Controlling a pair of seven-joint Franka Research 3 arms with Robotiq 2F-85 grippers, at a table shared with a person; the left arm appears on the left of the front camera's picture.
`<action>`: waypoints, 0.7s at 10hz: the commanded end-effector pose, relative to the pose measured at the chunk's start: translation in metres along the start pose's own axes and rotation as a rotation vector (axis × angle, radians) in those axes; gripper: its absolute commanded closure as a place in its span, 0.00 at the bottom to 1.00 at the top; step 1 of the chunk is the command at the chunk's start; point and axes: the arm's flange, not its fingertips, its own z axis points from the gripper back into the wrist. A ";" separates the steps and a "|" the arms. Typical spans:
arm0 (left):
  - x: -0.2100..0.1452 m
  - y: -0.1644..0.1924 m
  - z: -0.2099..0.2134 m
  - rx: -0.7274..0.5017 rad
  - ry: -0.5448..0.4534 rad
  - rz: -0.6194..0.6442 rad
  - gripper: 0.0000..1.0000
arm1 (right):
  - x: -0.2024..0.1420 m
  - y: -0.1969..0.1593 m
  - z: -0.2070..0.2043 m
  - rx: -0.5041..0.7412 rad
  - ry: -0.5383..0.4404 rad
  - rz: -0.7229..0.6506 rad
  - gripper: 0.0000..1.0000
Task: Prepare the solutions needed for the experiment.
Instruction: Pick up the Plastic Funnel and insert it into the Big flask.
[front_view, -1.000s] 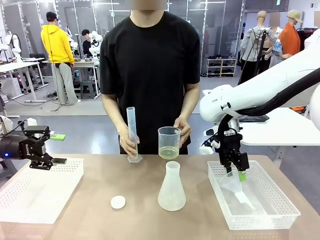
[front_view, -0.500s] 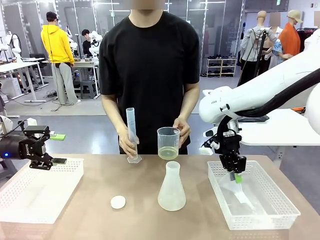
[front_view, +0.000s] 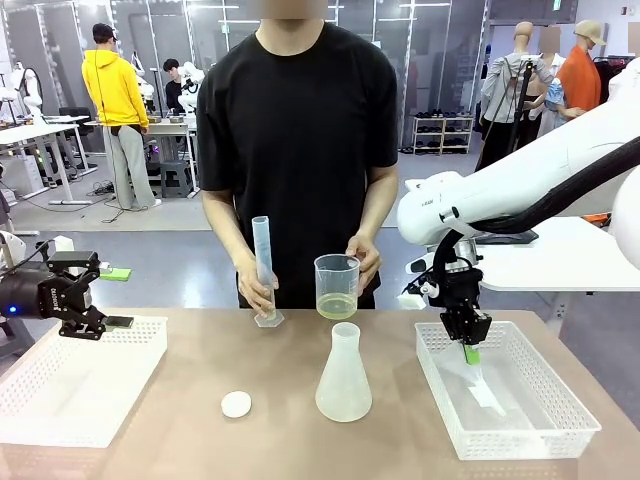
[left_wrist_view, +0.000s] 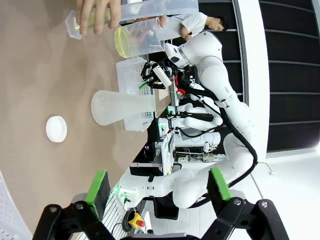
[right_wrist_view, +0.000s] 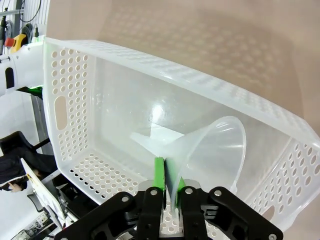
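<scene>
Inside the tray (front_view: 522, 442), right hand (front_view: 471, 352) pinching funnel (right_wrist_view: 220, 145); left hand (left_wrist_view: 157, 189) agape

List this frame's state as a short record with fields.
right gripper: shut on the rim of the clear funnel, inside the right white basket
left gripper: open, above the left white basket
person: one hand on the graduated cylinder, the other hand holding the beaker
solution: pale yellow liquid, low in the beaker
table: Erlenmeyer flask upright at centre, white stopper disc to its left

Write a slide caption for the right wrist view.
Right gripper shut on the rim of a clear funnel inside a perforated white basket.
</scene>
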 end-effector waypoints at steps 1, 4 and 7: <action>0.001 -0.002 -0.001 -0.032 -0.010 -0.017 0.00 | 0.000 0.000 -0.001 0.004 0.005 -0.003 1.00; 0.001 -0.002 -0.001 -0.032 -0.010 -0.017 0.00 | 0.010 0.029 0.015 -0.092 0.033 -0.159 1.00; 0.001 -0.002 -0.001 -0.032 -0.010 -0.017 0.00 | 0.026 0.076 0.053 -0.267 0.055 -0.291 1.00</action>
